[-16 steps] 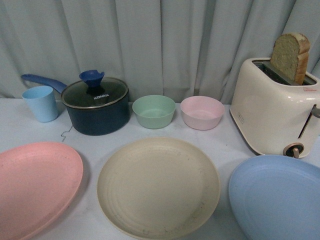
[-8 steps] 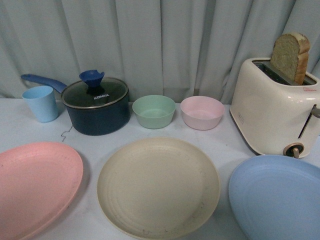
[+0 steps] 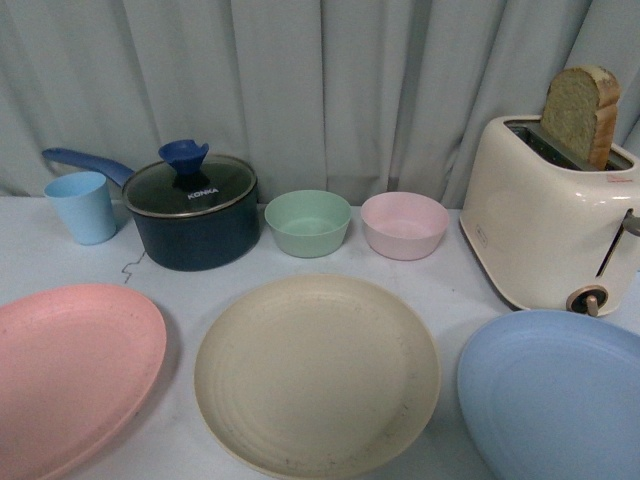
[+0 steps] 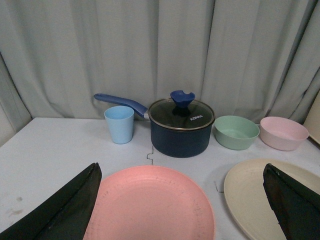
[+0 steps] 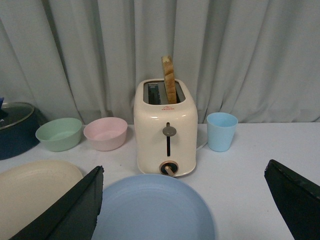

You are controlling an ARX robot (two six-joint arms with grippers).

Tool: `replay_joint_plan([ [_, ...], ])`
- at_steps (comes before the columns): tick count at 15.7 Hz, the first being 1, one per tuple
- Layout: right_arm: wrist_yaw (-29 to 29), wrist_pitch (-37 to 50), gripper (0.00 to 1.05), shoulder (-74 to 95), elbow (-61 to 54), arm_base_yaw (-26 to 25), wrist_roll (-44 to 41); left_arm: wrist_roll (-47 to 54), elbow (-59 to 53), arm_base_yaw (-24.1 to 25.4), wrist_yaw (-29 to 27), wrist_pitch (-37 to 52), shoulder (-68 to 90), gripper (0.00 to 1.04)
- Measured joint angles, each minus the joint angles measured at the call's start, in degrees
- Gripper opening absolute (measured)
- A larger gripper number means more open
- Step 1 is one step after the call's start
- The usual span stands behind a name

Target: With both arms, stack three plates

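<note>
Three plates lie side by side on the table in the front view: a pink plate [image 3: 70, 375] at the left, a beige-cream plate [image 3: 317, 372] in the middle, a light blue plate [image 3: 555, 395] at the right. None is stacked. No arm shows in the front view. My left gripper [image 4: 182, 200] is open and empty, with its black fingers [image 4: 65, 207] wide apart above the pink plate [image 4: 152, 205]; the beige plate [image 4: 250, 192] lies beside it. My right gripper [image 5: 185, 205] is open and empty above the blue plate [image 5: 152, 210].
At the back stand a light blue cup [image 3: 82, 206], a dark blue lidded saucepan [image 3: 195, 210], a green bowl [image 3: 308, 222] and a pink bowl [image 3: 404, 224]. A cream toaster [image 3: 550, 225] with a bread slice stands at the right. A second blue cup [image 5: 221, 131] stands beyond it. Curtains hang behind.
</note>
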Motion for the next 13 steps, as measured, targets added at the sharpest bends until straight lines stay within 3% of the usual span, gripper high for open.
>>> replay_joint_plan([
  [12, 0.0, 0.0, 0.98, 0.0, 0.0, 0.0, 0.0, -0.2, 0.11, 0.0, 0.07, -0.9, 0.15, 0.98],
  [13, 0.0, 0.02, 0.98, 0.0, 0.0, 0.0, -0.02, -2.56, 5.9, 0.44, 1.42, -14.82, 7.48, 0.98],
])
